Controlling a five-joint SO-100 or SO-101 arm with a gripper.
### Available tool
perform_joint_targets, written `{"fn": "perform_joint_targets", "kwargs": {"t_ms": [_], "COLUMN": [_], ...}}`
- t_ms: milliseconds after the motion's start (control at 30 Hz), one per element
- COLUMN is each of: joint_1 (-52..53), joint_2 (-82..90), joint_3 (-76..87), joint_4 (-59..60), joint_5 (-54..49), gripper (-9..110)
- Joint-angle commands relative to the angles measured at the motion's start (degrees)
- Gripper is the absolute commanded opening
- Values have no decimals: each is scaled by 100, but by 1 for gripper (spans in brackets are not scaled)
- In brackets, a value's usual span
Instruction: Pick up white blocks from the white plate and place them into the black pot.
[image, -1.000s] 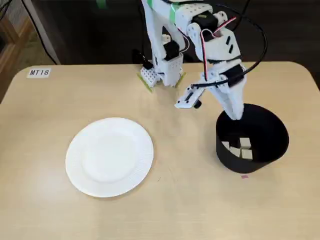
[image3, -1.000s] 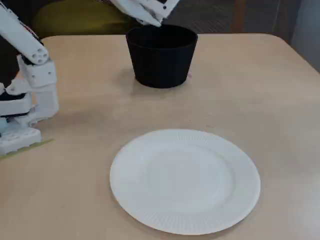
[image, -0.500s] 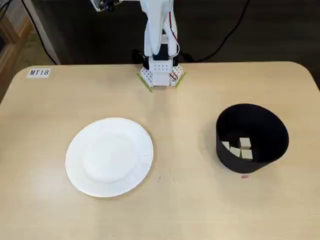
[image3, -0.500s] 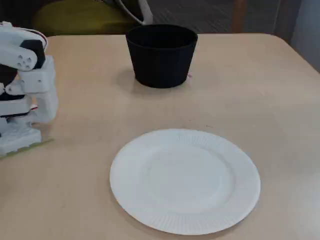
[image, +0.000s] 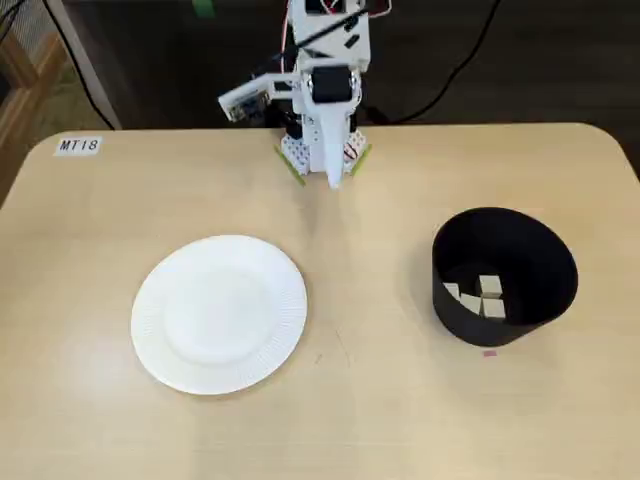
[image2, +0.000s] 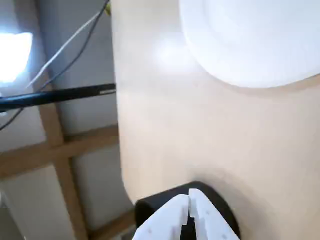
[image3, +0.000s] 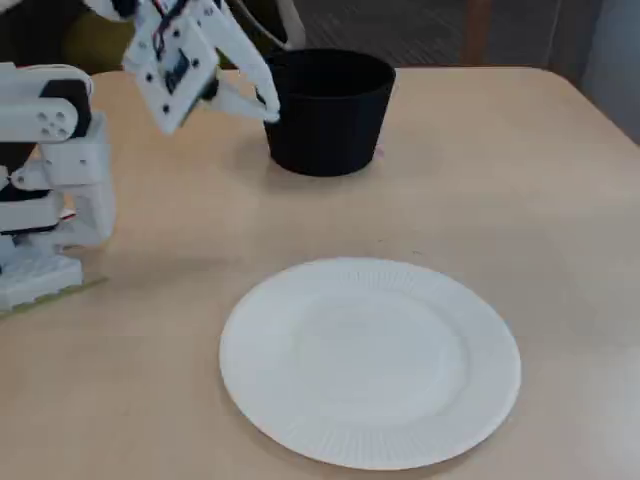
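The white plate (image: 220, 312) lies empty at the left of the table; it also shows in the other fixed view (image3: 370, 360) and in the wrist view (image2: 250, 40). The black pot (image: 505, 275) stands at the right with a few white blocks (image: 482, 297) on its floor. In a fixed view the pot (image3: 330, 110) hides the blocks. My gripper (image: 335, 180) is shut and empty, with the arm held over the table in front of its base. In a fixed view the gripper (image3: 265, 105) points at the pot's left side from above the table. The wrist view shows the closed gripper (image2: 189, 202) before the pot (image2: 155, 206).
The arm's base (image: 320, 150) stands at the table's far edge. A label reading MT18 (image: 78, 145) is stuck at the far left corner. Black cables (image: 450, 70) run behind the table. A small pink mark (image: 489, 352) lies by the pot.
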Motion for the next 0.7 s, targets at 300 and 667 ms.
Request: {"fn": "perform_joint_targets", "kwargs": {"t_ms": [300,667], "joint_1": [167,132], "joint_2": [1143,1143], "joint_3": [1802,1986], "joint_4": [193,158], "joint_5": [-149,-35], "gripper": [-2,2]}}
